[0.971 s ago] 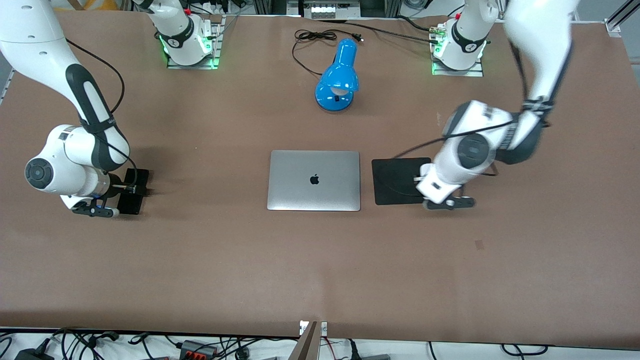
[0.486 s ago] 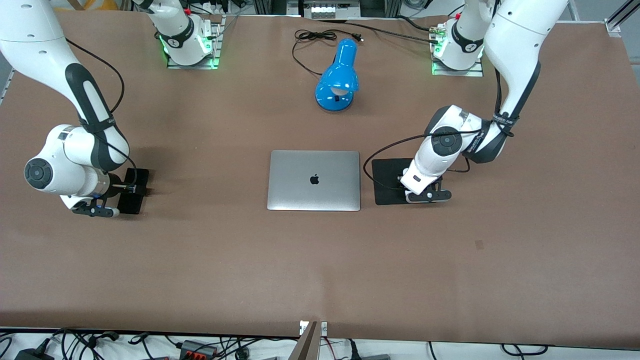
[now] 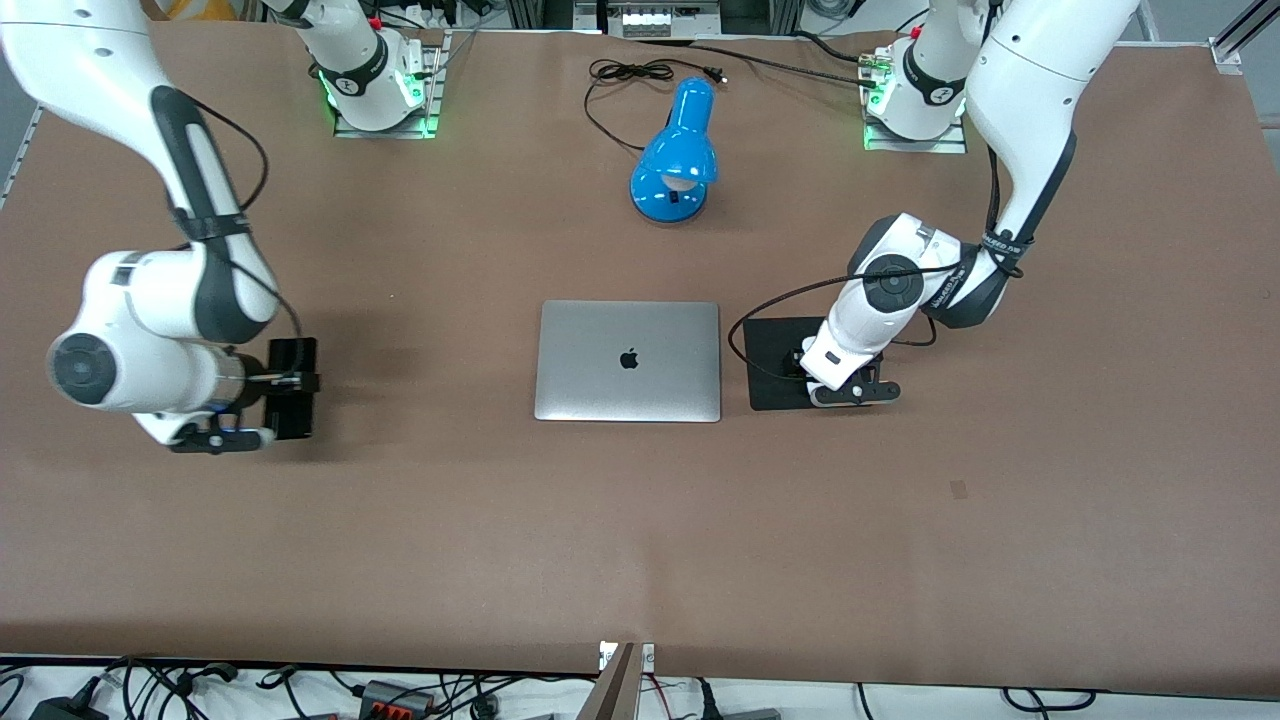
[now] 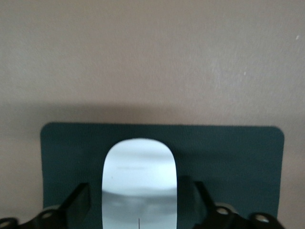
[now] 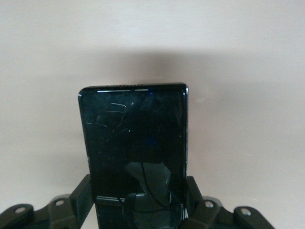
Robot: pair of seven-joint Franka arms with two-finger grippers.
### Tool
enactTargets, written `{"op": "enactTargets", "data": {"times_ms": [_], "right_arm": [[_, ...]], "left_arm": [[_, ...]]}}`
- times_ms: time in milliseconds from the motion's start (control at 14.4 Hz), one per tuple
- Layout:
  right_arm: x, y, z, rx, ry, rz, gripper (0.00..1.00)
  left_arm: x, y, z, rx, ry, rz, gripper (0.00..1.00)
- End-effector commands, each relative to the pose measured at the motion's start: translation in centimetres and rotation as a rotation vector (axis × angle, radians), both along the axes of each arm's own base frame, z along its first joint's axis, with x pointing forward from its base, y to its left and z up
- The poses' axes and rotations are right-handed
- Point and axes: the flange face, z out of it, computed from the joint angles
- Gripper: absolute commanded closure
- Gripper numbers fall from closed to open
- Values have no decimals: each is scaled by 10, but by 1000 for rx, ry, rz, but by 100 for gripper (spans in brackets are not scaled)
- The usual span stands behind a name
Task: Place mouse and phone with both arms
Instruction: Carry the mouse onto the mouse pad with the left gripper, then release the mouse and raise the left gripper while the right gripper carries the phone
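The mouse point(image 4: 139, 183) is lying on the black pad point(image 3: 780, 362), which is sitting on the counter point(image 3: 640, 520) just beside the laptop point(image 3: 628, 360), at its 3 o'clock in the front view. The left pincer point(image 4: 139, 210) is being held low over the pad, its fingers point(image 4: 78, 202) spread apart on each side of the mouse with a small gap, gripping nothing. The phone point(image 5: 136, 148) is being squeezed by its long edges in the right pincer point(image 5: 138, 200), above the counter toward the right arm's end, at the laptop's 9 o'clock. A blue lamp point(image 3: 676, 155) is lying at the laptop's 12 o'clock.
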Motion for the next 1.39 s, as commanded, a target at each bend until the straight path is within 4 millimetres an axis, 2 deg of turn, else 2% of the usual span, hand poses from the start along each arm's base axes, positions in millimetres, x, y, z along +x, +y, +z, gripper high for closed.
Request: {"op": "enactTargets", "data": {"times_ms": [0,208,416,555,763,902,1040,1249,1318], "right_arm": [[-2,48,-17,35,28,1,76],[-4,98,-29,25,3,-49,75],[-10,138,-47,8,-14,-77,75],[-17,162,-48,7,-13,-45,72],[-29,198,-49,-10,-10,-81,72],[-37,213,-54,-13,-19,-81,72],[-50,220,-66,-17,-26,-79,72],[-65,236,-76,-22,-52,-108,72],[-70,242,-77,-27,-49,-118,72]], "left_arm": [[14,13,44,11,-76,7,0],[43,51,93,55,-98,-63,0],[66,64,133,129,-1,-122,0],[80,72,166,157,38,-159,0],[93,98,210,170,124,-199,0],[95,101,246,137,166,-203,0],[98,115,290,84,194,-173,0],[97,137,332,54,195,-135,0],[91,132,343,66,189,-146,0]]}}
